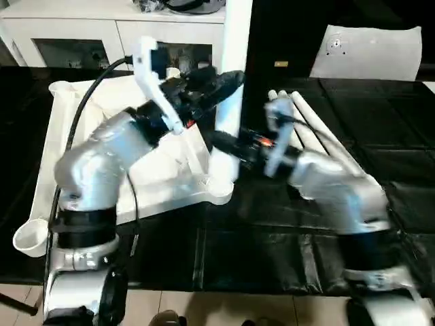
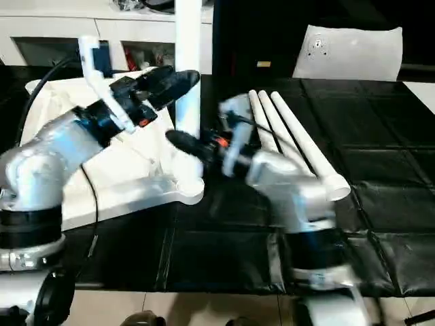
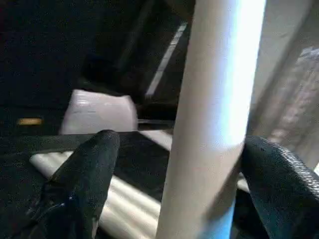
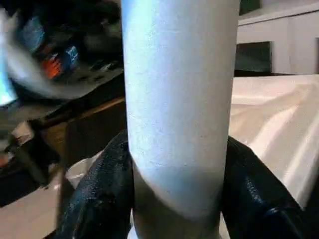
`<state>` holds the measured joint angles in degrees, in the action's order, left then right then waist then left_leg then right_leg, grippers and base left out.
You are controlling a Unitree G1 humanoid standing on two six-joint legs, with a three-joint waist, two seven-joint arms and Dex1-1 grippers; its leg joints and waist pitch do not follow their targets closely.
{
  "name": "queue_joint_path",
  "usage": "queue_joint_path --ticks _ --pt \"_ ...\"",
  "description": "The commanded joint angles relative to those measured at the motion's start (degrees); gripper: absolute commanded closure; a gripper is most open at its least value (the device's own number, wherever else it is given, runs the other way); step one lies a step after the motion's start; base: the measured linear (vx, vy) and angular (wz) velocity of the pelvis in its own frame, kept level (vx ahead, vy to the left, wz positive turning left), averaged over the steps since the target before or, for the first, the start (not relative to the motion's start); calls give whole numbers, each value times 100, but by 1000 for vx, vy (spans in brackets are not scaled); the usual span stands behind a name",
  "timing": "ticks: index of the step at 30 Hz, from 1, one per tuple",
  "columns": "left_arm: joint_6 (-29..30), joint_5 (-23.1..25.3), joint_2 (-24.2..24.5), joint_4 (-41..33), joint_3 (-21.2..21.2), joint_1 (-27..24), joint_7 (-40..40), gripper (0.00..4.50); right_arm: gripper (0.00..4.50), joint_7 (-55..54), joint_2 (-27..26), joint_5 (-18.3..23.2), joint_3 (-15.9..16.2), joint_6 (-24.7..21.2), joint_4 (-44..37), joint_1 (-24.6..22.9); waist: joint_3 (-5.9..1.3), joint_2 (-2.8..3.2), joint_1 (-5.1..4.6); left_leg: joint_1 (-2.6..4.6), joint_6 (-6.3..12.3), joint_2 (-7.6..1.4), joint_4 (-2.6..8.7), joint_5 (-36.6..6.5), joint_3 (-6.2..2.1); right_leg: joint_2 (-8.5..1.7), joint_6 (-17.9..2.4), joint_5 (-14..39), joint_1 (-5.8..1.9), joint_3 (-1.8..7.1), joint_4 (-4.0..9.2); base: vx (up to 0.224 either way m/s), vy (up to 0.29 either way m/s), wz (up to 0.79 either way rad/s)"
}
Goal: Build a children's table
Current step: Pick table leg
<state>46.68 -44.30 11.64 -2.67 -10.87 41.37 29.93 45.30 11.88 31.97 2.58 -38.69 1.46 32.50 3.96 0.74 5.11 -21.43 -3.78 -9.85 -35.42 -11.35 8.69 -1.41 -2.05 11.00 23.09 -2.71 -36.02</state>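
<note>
standing upright at frame centre: one leg (image 1: 234,75) in the table top's (image 1: 170,170) corner socket.
right gripper (image 4: 177,199) clamps its base; left gripper (image 3: 174,184) fingers spread wide around it.

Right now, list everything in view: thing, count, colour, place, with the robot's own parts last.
Table top: one, white, lying underside up on the black mat, left of centre.
Upright leg: one, white, standing at the top's near right corner.
Loose legs: three, white, lying side by side on the mat, right of the upright leg.
Mat: one, black, covering the work surface.
Cabinet: one, white with glass doors, behind the table top.
Flat sheet: one, white with a round fitting, at the far right.
Left gripper: black fingers open either side of the upright leg.
Right gripper: black fingers closed on the upright leg, lower down.
</note>
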Motion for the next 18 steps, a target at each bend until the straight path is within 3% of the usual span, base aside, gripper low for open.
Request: queue_joint_path --ticks 1,2,5,8,12,13,15,18 --pt "282 -335 154 139 -192 151 241 3 259 487 174 227 12 -89 -270 -27 -449 -26 19 14 121 -213 340 -374 -38 -550 -818 1038 -385 307 460 0 0 0" --pt "398 -513 194 162 -219 181 418 0 259 604 250 251 12 -118 -257 -2 -448 -6 26 11 141 -219 343 -329 -47 -555 -823 1036 -383 305 451 0 0 0" --pt "478 -679 243 185 -232 196 620 0 259 730 331 286 22 -143 -242 18 -446 -31 19 2 155 -215 342 -317 -44 -555 -845 1068 -385 300 464 0 0 0" --pt "515 -795 364 143 -158 166 974 0 259 911 458 353 72 -193 -254 29 -447 -19 32 18 159 -231 346 -316 -47 -563 -826 1172 -371 300 463 0 0 0" --pt "612 -1079 419 84 -185 114 1219 34 259 1052 549 410 106 -235 -274 21 -447 -20 30 15 148 -234 343 -315 -41 -566 -863 1150 -371 300 455 0 0 0" --pt "615 -1054 496 45 -106 87 1392 34 259 1079 575 383 140 -236 -289 15 -445 10 36 17 146 -232 342 -319 -45 -567 -864 1173 -365 297 459 0 0 0" --pt "597 -987 574 27 -26 76 1524 70 259 1100 589 367 152 -238 -291 16 -442 -8 28 20 137 -235 351 -345 -46 -563 -823 1238 -369 299 469 0 0 0" --pt "445 -719 736 -19 192 21 1673 78 259 1067 588 327 167 -224 -319 -2 -445 17 25 27 116 -246 359 -348 -56 -560 -790 1224 -361 301 462 0 0 0"
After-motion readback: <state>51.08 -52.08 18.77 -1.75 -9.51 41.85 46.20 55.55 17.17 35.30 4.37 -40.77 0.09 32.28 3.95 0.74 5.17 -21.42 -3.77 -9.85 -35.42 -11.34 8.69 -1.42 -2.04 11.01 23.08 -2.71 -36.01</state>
